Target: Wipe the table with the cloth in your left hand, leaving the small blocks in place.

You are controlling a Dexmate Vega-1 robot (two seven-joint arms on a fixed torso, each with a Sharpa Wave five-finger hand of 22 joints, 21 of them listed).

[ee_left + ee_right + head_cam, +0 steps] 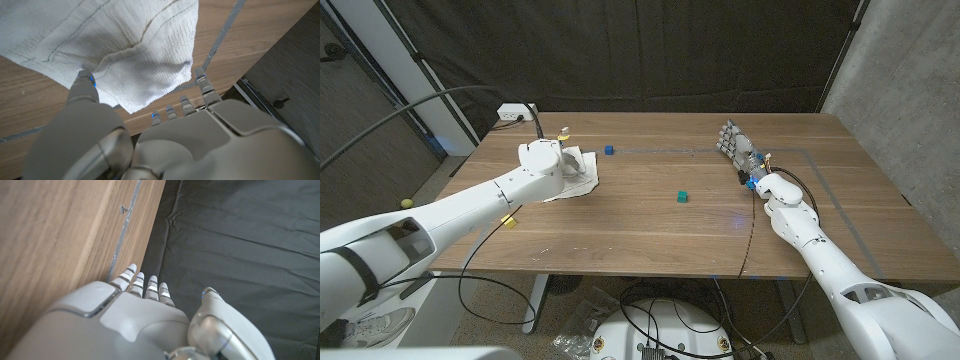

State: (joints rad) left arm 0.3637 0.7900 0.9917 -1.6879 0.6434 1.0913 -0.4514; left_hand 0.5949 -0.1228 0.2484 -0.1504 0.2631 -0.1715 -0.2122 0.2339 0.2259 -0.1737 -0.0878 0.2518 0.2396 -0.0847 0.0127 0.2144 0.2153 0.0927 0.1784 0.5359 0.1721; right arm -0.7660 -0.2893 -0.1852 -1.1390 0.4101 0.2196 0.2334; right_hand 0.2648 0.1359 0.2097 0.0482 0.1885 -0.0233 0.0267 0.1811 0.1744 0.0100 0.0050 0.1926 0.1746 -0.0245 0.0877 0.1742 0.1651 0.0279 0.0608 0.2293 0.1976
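table: wooden top; the cloth sits at its far left corner, and by my judgement the wide middle, the near edge and the whole right side are left to wipe. No marks or wet streaks show, so how much is already wiped cannot be told.
left arm: reaches in from the near left to the far left part of the table.
right arm: lies along the right side of the table, away from the work.
cloth: white, rumpled, on the table at the far left, under and beside the left hand; in the left wrist view the cloth lies on the wood beyond the fingertips.
left hand: on the cloth, fingers open and not holding it.
right hand: near the far right of the table, fingers straight and together, holding nothing.
green block: mid-table, well apart from the cloth; the wiping must go round it.
blue block: just beyond the cloth's far right edge, apart from it; the nearest risk of a knock, I judge.
yellow block: on the near left of the table, on the near side of the left arm.
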